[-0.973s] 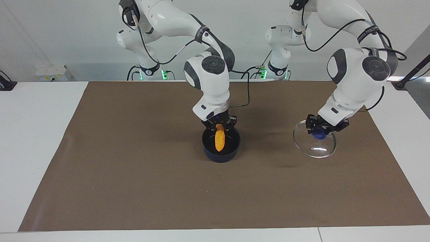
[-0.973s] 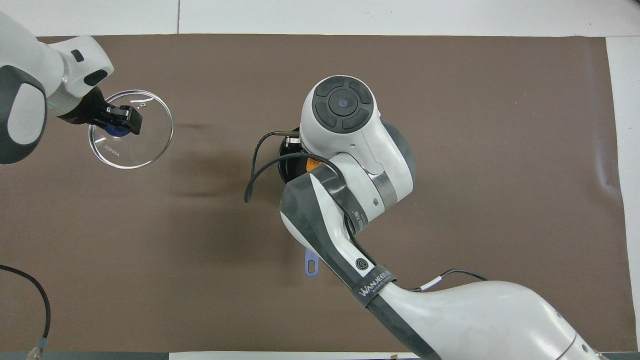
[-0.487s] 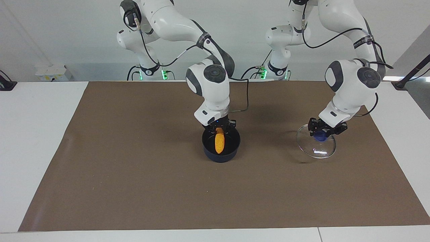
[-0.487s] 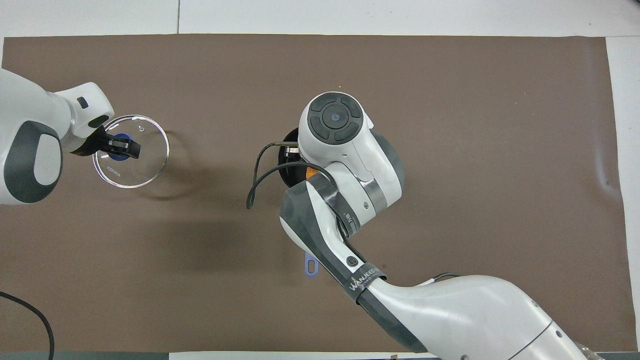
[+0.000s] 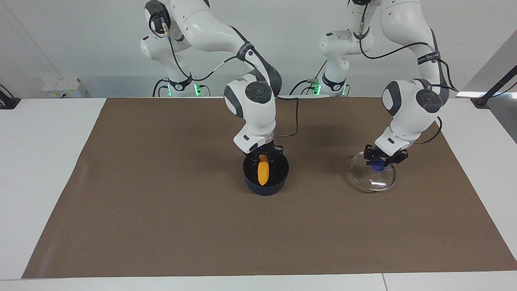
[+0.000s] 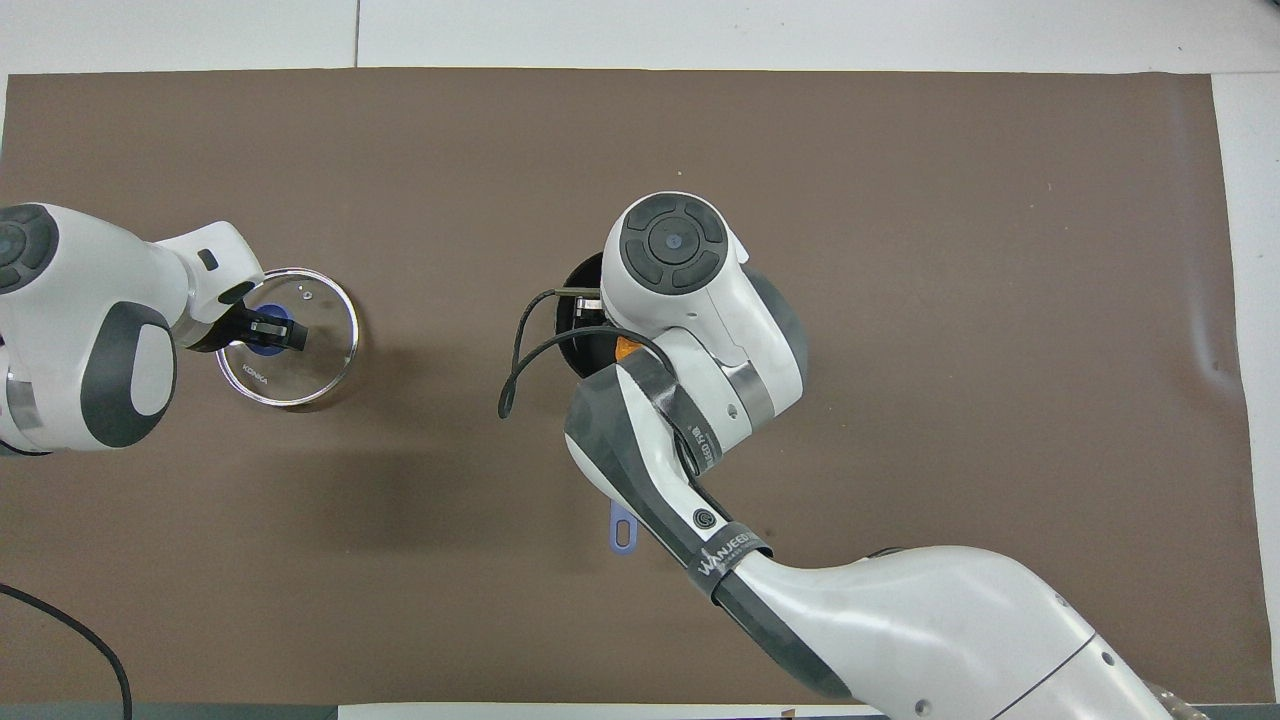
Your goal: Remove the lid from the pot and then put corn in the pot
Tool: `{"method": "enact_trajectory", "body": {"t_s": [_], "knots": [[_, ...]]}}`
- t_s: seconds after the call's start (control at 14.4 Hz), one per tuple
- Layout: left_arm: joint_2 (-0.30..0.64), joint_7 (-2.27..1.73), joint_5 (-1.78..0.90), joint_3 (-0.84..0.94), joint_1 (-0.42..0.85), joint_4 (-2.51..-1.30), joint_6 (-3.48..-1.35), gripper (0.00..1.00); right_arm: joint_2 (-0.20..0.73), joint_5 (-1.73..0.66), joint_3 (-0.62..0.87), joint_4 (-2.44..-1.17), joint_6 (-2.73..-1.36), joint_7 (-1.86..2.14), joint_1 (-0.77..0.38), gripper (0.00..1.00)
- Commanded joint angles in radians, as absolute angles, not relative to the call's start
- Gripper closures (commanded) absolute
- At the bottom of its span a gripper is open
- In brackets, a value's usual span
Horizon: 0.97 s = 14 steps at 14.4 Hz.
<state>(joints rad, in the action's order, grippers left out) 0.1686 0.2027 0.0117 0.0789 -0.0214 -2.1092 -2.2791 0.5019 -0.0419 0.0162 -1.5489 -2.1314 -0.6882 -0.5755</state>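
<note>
The right gripper hangs over the rim of the pot on the side nearer the robots, its fingers closed on the upper end of the corn. The corn hangs point-down inside the pot, its lower end near the black floor; contact with the floor cannot be judged. The pot stands at the middle of the brown mat, and the overhead view shows the tip of its blue handle pointing toward the robots from under the right arm. The left gripper is clamped on the blue knob of the lid, which lies low over the mat toward the left arm's end of the table, well apart from the pot.
</note>
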Motion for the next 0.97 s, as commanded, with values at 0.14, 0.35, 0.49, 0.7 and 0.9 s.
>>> {"method": "enact_trajectory", "body": {"t_s": [0.14, 0.35, 0.49, 0.7, 0.9], "knots": [[0.132, 0.219, -0.005, 0.086, -0.037, -2.172, -2.335, 0.74, 0.479, -0.040, 0.018, -1.608, -2.166, -0.710, -0.571, 0.80], [0.136, 0.239, -0.003, 0.086, -0.028, -2.155, -2.316, 0.00, 0.477, -0.003, 0.015, -1.563, -2.131, -0.707, -0.574, 0.00], [0.130, 0.241, -0.003, 0.089, -0.023, -2.140, -2.297, 0.00, 0.477, 0.000, 0.015, -1.497, -2.076, -0.707, -0.572, 0.00], [0.123, 0.244, -0.002, 0.097, -0.021, -2.021, -2.139, 0.00, 0.424, 0.008, 0.006, -1.466, -2.019, -0.693, -0.539, 0.00], [0.117, 0.232, -0.003, 0.100, -0.021, -1.889, -1.991, 0.00, 0.332, 0.009, 0.006, -1.477, -1.895, -0.596, -0.442, 0.00]]}}
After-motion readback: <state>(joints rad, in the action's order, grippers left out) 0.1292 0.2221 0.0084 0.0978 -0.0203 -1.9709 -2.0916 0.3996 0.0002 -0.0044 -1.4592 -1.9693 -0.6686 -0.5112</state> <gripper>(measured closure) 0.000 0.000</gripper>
